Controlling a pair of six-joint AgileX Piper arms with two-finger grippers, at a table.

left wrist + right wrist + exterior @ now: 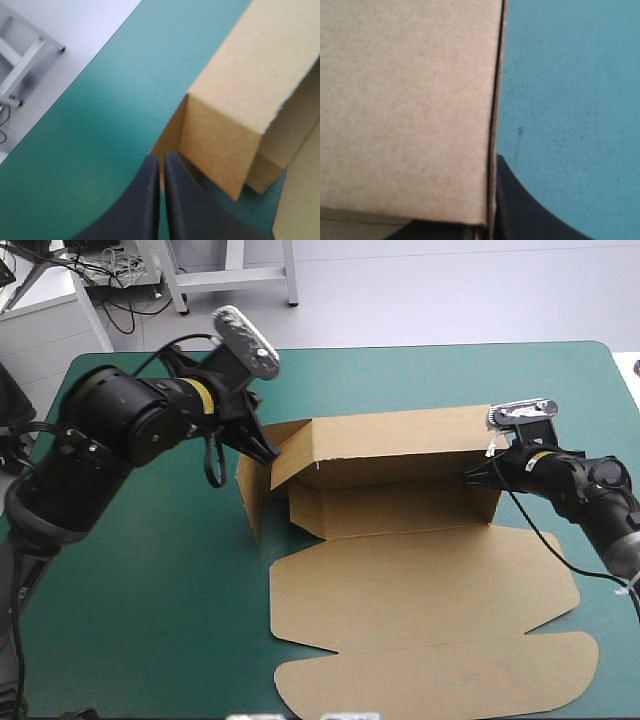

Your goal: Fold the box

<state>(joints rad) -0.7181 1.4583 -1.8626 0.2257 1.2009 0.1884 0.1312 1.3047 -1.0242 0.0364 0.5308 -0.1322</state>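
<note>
The brown box [400, 505] lies mid-table with its back wall raised and leaning forward, short end walls up, and the wide lid [420, 590] flat toward the front edge. My left gripper [268, 448] is shut, and its tips hover above the left end flap near the back corner. In the left wrist view that gripper [161, 159] forms a narrow arch, with the box corner [225, 145] just ahead. My right gripper [478, 472] is at the right end wall. In the right wrist view the gripper [489, 227] is shut on the edge of the box wall [405, 110].
The teal-green cover [130, 620] lies bare to the left of the box and behind it. The lid's rounded flap [430, 680] reaches close to the table's front edge. The table's right edge is near my right arm.
</note>
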